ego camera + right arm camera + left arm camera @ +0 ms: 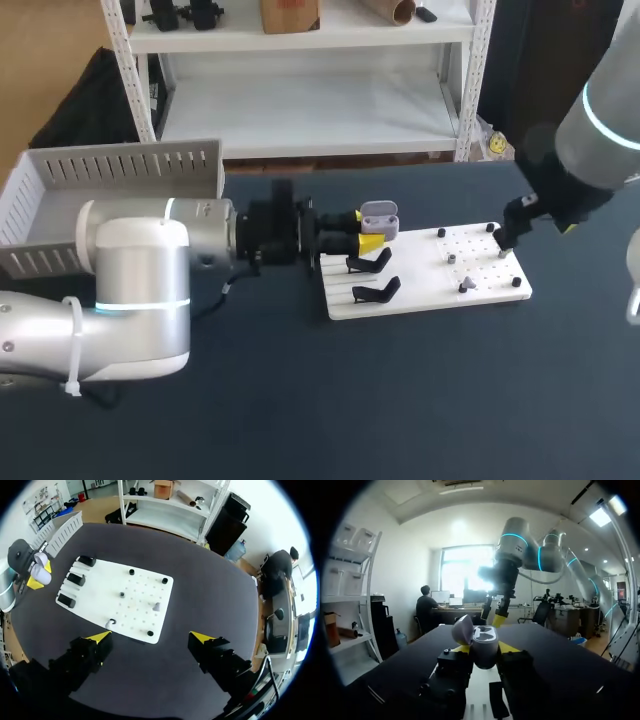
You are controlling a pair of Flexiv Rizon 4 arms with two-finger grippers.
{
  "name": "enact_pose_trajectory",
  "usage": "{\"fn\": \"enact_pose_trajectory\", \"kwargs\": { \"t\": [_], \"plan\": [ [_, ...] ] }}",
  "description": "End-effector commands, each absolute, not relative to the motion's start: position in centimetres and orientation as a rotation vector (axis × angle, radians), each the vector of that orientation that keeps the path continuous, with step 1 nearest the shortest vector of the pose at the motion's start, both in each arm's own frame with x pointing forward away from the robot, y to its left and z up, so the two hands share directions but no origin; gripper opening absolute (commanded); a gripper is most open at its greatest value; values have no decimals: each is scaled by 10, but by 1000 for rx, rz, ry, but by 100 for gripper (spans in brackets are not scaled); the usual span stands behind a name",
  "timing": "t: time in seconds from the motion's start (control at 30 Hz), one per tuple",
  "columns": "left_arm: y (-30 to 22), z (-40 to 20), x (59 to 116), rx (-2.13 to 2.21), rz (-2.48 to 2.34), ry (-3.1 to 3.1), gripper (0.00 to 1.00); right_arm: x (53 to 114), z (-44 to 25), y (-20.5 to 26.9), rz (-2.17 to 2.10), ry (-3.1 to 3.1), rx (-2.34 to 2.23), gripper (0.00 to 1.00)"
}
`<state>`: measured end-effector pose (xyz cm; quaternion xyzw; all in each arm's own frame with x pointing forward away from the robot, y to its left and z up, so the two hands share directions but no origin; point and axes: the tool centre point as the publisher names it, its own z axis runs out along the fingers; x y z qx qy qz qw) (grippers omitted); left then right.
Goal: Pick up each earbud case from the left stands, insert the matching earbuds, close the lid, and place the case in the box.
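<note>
A grey earbud case (380, 213) with its lid up is held just above the white board (420, 300), over the far stand. My left gripper (364, 231) is shut on it from both sides. In the left wrist view the case (484, 645) sits between the yellow tips, its lid (462, 629) tilted back. Three black stands (368, 263) (376, 290) are bare. Small earbuds (452, 258) (466, 286) stand on the board's right half. My right gripper (151, 638) hangs open high above the board (135, 615), by its far right corner (502, 240).
A grey perforated box (110, 180) stands at the table's far left, behind my left arm. Black pegs (441, 233) (516, 282) mark the board's right corners. Dark tabletop lies bare in front of the board.
</note>
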<state>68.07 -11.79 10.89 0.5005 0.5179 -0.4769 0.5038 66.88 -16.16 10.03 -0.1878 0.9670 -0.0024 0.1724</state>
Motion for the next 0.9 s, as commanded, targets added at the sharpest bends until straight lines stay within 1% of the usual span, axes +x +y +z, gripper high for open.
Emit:
{"fn": "enact_pose_trajectory", "kwargs": {
  "t": [0.03, 0.47, 0.8, 0.9],
  "plan": [
    [-116, 110, 681, 1190, -1159, 1254, 0, 668, 92, -164, -233, 2722, -479, 100],
    [-112, 138, 674, 1207, -1124, 1263, 0, 674, 75, -175, -237, 2772, -437, 100],
    [-112, 139, 674, 1210, -1141, 1257, 0, 692, 66, -175, -232, 2772, -463, 100],
    [-112, 139, 674, 1210, -1141, 1257, 0, 698, 64, -168, -217, 2765, -476, 100]
  ]
}}
